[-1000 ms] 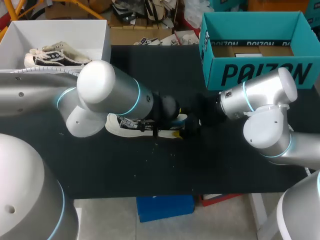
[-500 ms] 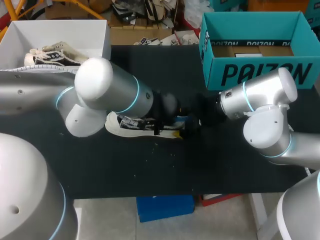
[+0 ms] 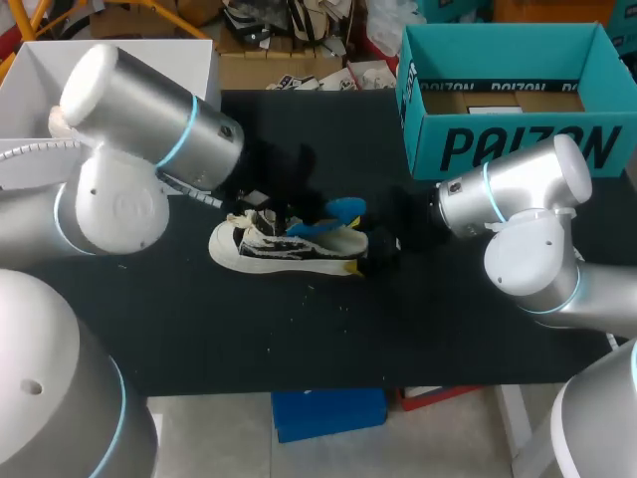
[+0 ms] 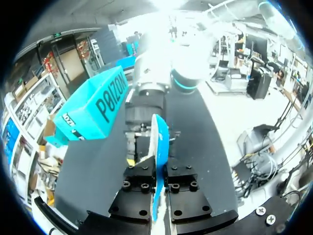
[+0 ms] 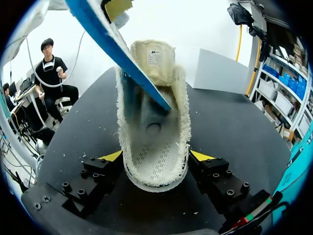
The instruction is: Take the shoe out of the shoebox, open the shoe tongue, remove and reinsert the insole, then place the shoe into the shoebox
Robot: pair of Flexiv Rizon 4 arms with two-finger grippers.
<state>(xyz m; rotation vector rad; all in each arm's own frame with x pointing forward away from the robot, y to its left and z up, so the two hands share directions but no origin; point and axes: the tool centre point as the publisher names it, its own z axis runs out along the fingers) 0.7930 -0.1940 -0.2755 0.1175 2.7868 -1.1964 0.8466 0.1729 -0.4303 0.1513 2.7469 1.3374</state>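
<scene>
A white low sneaker point(image 3: 284, 246) stands upright on the black table, its heel toward my right arm. My right gripper point(image 5: 156, 157) is shut on the heel of the sneaker point(image 5: 155, 78), a yellow-tipped finger point(image 5: 111, 156) pressing on each side. A blue insole point(image 3: 341, 210) sticks up out of the shoe opening. Seen edge-on, the insole point(image 4: 159, 142) sits between the fingers of my left gripper point(image 4: 157, 171), which is shut on it. The insole point(image 5: 110, 44) slants over the shoe mouth. The teal shoebox point(image 3: 518, 144) stands open at the back right.
A white box point(image 3: 184, 65) at the back left holds another sneaker point(image 3: 105, 110). My left arm's big elbow point(image 3: 139, 119) hangs over the table's left part. The right arm point(image 3: 518, 199) sits just in front of the teal box.
My left gripper has shut on the blue insole. The left arm rose and swung back to the left, drawing the insole partly out of the shoe. The right arm stayed put.
</scene>
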